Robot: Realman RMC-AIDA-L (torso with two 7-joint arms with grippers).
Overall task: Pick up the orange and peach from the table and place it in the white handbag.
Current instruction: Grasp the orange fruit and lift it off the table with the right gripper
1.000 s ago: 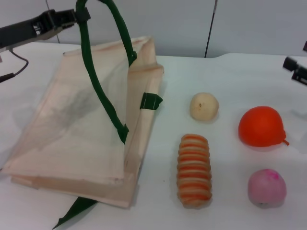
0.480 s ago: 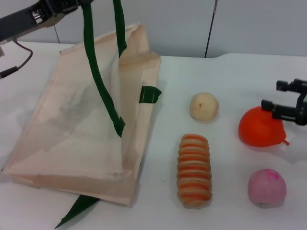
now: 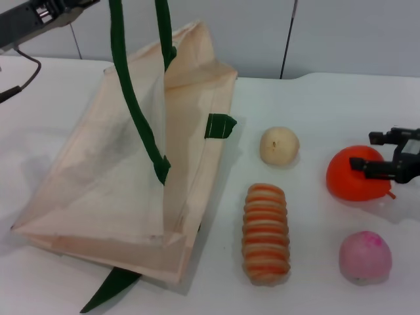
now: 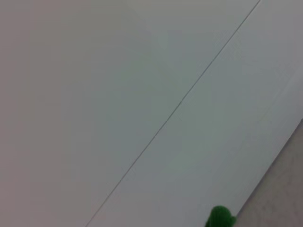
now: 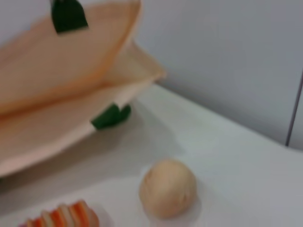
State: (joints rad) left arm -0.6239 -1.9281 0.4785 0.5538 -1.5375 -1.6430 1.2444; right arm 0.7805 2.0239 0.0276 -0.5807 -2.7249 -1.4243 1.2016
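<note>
Risk, as judged: the orange (image 3: 356, 174) is round and glossy, so fingers closing off-centre could squirt it sideways toward the peach (image 3: 365, 256) or off the table (image 3: 308, 105); the white handbag (image 3: 131, 170) is propped open only by its green handle (image 3: 134, 98), and a slip there would let the mouth collapse. Right gripper (image 3: 386, 152): low over the orange's far right side, fingers parted with a gap between them, holding nothing; the orange sits just below and slightly left of the fingertips, apparently touching or nearly so. Peach: nearer the robot than the gripper, apart from it. Left gripper (image 3: 72, 5): raised at the far left where the handle loops up; fingers nearly closed, most likely on the handle. Handbag: well to the right gripper's left, beyond the striped bread loaf (image 3: 266, 231) and cream-yellow ball (image 3: 279, 145).
</note>
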